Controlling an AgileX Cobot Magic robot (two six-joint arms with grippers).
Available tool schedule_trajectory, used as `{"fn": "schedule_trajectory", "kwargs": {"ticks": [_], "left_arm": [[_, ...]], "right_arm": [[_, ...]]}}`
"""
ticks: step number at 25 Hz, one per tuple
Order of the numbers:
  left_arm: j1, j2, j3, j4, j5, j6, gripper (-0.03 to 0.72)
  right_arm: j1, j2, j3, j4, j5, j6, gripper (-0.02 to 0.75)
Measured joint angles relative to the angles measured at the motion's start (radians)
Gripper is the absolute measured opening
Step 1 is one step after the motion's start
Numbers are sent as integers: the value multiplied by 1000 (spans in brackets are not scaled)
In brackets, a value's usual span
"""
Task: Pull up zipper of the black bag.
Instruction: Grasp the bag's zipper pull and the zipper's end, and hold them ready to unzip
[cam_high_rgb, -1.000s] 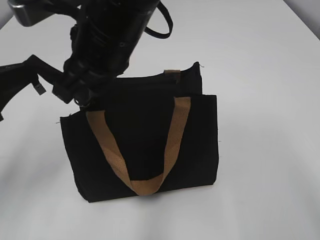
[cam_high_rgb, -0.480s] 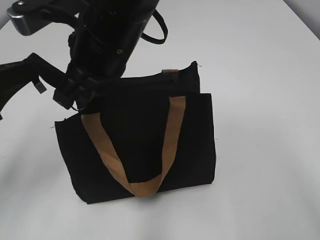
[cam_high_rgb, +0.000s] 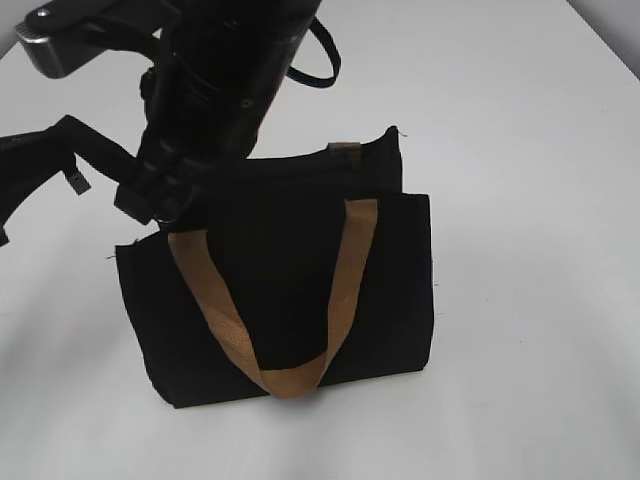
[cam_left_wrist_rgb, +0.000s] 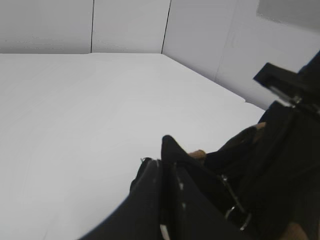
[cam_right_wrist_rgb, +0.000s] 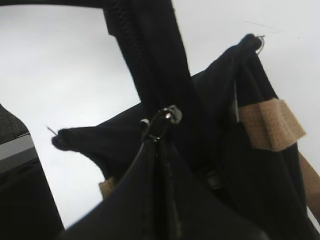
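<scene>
Exterior view: the black bag (cam_high_rgb: 290, 290) stands mid-frame on the white desk (cam_high_rgb: 520, 120), both arms massed over its upper-left corner. Left wrist view: left pincer (cam_left_wrist_rgb: 167, 165) fully closed, pinching black fabric of the bag. Right wrist view: right pincer (cam_right_wrist_rgb: 159, 145) closed upon the zipper (cam_right_wrist_rgb: 162, 122), centre frame.

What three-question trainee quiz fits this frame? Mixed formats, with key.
1. True or false: the tan handle hangs down the front of the black bag.
2. Pick one: the right end effector is closed on A) the zipper, B) a strap, C) nothing.
3. Short answer: what colour is the table?
Key: 1 true; 2 A; 3 white.
</scene>
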Motion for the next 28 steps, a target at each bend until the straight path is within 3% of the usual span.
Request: {"fn": "schedule_trajectory", "kwargs": {"ticks": [10, 16, 22, 25, 28], "left_arm": [[0, 0, 0, -17, 109, 0, 4], [0, 0, 0, -10, 126, 0, 4], [0, 0, 0, -38, 136, 0, 4], [0, 0, 0, -44, 135, 0, 4], [0, 0, 0, -45, 105, 0, 4]], "right_arm": [[0, -60, 0, -34, 50, -8, -1], [-5, -60, 0, -126, 100, 23, -1], [-81, -60, 0, -143, 174, 61, -1], [-102, -60, 0, -105, 172, 48, -1], [-102, -60, 0, 56, 157, -37, -1]]}}
